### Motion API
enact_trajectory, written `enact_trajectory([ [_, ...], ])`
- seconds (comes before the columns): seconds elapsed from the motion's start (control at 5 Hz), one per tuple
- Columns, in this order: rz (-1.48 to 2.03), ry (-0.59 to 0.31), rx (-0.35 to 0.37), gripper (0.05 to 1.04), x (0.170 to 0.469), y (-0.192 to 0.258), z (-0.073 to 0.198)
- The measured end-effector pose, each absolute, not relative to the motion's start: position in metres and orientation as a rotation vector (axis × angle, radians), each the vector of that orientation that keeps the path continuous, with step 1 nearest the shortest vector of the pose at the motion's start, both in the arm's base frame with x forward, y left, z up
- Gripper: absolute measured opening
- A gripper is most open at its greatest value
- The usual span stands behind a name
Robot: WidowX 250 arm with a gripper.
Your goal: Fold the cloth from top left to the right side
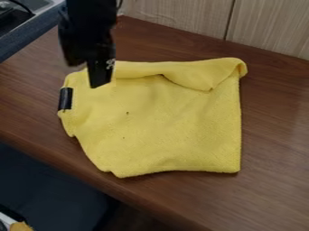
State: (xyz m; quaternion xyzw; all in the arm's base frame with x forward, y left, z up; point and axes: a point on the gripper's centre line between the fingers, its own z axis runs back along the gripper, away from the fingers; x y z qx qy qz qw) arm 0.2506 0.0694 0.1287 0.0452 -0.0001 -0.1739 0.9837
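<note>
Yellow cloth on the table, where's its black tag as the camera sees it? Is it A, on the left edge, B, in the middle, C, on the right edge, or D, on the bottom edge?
A: the black tag shows on the left edge of the yellow cloth, in the upper half of that side.

The cloth (157,131) is matt, slightly rough fabric. The counter (274,180) looks like smooth wood with a faint sheen; beyond its far edge, the panels (181,18) look like matt, grained wood.
</note>
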Motion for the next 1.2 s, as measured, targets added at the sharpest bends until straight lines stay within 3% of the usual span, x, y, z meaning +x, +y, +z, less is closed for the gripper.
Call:
enact_trajectory([
  [0.4,-0.163,0.073,0.097,1.0,0.225,0.099,0.097],
  [0.6,-0.106,0.109,0.065,1.0,0.216,0.11,0.08],
  [0.8,-0.093,0.113,0.026,1.001,0.217,0.112,0.067],
  [1.0,-0.09,0.123,0.042,0.965,0.22,0.114,0.066],
  [1.2,-0.075,0.109,0.06,0.677,0.22,0.115,0.066],
])
